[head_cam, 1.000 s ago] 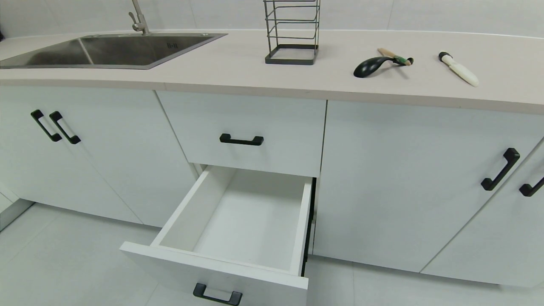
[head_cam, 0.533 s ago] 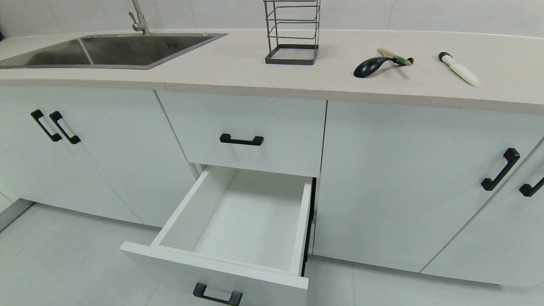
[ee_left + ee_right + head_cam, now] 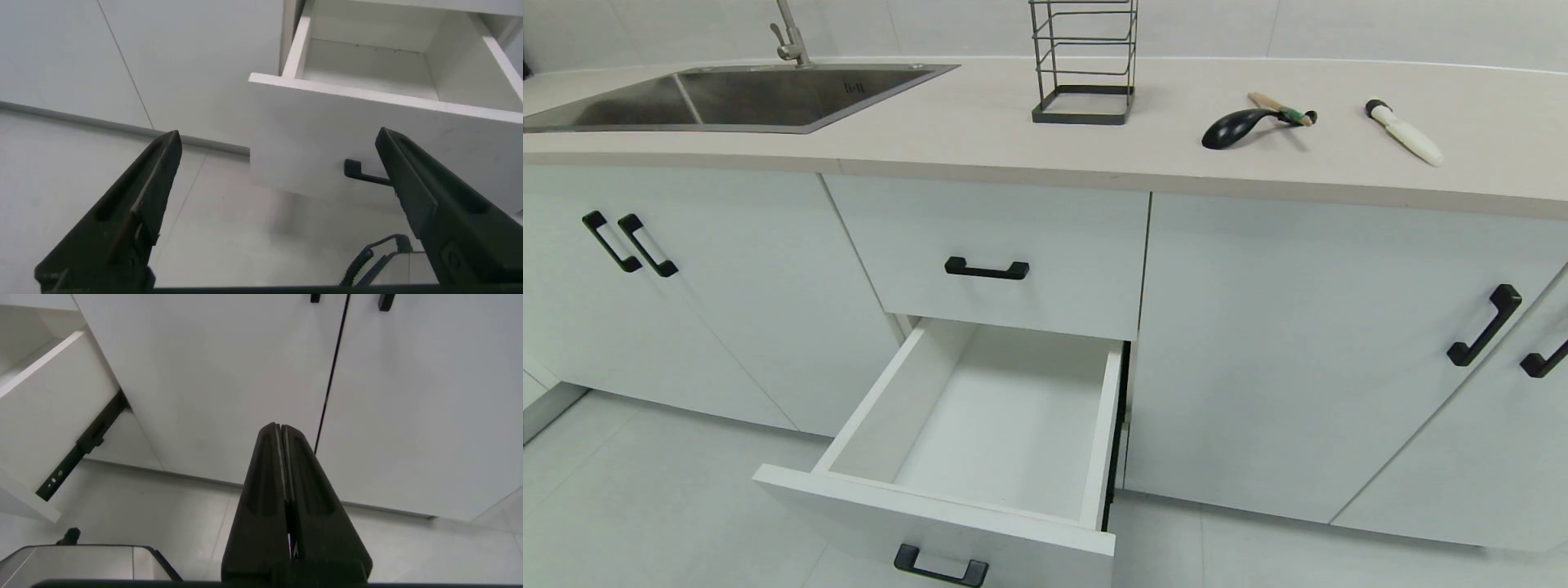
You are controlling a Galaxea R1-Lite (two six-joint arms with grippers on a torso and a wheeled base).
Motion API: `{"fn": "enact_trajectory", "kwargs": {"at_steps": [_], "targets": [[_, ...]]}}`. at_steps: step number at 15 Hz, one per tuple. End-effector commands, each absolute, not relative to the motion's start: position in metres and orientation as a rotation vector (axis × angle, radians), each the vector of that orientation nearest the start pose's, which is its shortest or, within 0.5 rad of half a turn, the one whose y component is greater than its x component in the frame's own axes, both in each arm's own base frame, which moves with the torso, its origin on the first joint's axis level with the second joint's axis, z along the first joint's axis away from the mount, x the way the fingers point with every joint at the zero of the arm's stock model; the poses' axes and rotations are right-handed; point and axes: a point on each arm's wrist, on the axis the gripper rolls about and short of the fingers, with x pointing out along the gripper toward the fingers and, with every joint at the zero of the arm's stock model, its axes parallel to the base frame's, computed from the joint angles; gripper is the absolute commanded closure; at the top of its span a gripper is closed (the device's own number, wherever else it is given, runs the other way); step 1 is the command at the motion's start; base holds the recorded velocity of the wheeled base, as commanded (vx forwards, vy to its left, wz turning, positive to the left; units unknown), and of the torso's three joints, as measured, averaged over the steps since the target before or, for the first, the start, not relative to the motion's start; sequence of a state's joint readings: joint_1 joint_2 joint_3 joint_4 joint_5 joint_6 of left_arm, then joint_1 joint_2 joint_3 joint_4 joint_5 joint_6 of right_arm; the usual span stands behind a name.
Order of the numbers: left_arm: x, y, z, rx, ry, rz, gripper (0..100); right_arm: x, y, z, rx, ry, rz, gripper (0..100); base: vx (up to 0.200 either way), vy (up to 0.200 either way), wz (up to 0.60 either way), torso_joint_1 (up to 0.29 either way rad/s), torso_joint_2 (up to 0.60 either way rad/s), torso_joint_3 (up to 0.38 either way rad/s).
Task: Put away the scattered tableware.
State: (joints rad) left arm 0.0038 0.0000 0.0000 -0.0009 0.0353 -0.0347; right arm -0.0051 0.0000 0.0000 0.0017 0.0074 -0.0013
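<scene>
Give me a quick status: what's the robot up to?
Left gripper open, low before the open drawer. Right gripper shut, empty. Black spoon, wooden-handled tool and white utensil lie on the counter. Nothing in the way.

Countertop (image 3: pixel 980 143): wire rack (image 3: pixel 1084 69), spoon (image 3: pixel 1230 128), white utensil (image 3: pixel 1406 134)

Black spoon (image 3: pixel 1235 128) is lying on the countertop (image 3: pixel 980 143) to the right, its handle end touching a wooden-handled utensil (image 3: pixel 1264 100) with a green band. A white-handled tool (image 3: pixel 1405 133) with a dark tip is sitting apart, further right. A dark wire rack (image 3: pixel 1083 104) is standing upright mid-counter, and the steel sink (image 3: pixel 735 94) with faucet (image 3: pixel 789 37) is sitting far left. Below, 1 drawer (image 3: pixel 915 392) is hanging pulled open under a closed drawer (image 3: pixel 996 224).
</scene>
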Motion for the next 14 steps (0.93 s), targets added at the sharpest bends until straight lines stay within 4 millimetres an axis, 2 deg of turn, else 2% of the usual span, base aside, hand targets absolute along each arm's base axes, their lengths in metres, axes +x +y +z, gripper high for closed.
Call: {"fn": "enact_trajectory", "kwargs": {"at_steps": [1, 12, 14], "targets": [[-0.0228, 0.0007, 0.0756, -0.034, -0.002, 0.04, 0, -0.0227, 0.0003, 0.0754, -0.002, 0.003, 0.003, 100, 0.0, 0.0, 0.0, 0.0, 0.0, 0.0], [-0.0228, 0.0007, 0.0758, -0.035, -0.004, 0.04, 0, -0.0228, 0.0003, 0.0753, 0.0, 0.002, 0.005, 100, 0.0, 0.0, 0.05, 0.0, 0.0, 0.0], [-0.0228, 0.0007, 0.0758, -0.035, -0.004, 0.04, 0, -0.0228, 0.0003, 0.0753, 0.0, 0.002, 0.005, 100, 0.2, 0.0, 0.0, 0.005, 0.01, 0.007]]}}
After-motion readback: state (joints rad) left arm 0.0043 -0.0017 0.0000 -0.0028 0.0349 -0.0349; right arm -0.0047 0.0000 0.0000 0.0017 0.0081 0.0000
